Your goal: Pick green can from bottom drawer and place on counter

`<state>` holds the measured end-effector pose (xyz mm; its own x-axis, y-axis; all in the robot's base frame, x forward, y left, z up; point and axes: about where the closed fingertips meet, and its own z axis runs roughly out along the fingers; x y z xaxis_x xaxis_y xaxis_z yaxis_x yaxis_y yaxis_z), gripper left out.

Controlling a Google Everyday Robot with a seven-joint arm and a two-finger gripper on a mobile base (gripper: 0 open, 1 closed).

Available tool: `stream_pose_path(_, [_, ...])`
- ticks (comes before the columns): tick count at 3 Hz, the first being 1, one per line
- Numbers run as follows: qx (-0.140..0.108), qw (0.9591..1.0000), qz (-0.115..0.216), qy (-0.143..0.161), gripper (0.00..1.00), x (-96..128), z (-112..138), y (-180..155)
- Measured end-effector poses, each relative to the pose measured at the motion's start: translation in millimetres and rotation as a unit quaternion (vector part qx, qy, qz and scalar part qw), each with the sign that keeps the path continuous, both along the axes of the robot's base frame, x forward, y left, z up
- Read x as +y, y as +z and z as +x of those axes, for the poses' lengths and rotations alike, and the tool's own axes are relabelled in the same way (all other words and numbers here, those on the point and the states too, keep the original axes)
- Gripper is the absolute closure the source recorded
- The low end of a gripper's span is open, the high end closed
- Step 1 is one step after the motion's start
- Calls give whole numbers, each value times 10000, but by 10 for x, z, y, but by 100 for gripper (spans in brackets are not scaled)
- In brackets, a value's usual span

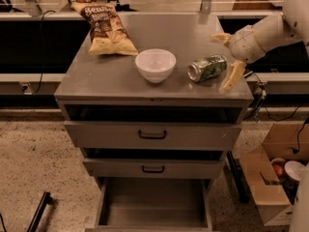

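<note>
The green can lies on its side on the counter, right of the white bowl, its silver end facing the bowl. My gripper is open just right of the can, near the counter's right edge. One fingertip is right of the can's end, the other is behind it and to the right; neither grips it. The bottom drawer is pulled open below and shows nothing inside.
A chip bag lies at the counter's back left. The two upper drawers with black handles are shut or nearly so. A cardboard box with items stands on the floor at the right.
</note>
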<state>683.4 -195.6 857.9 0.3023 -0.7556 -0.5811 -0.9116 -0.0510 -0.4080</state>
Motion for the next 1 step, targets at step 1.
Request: stream_pose_path(1, [1, 10000, 10, 40, 0, 11, -12, 10])
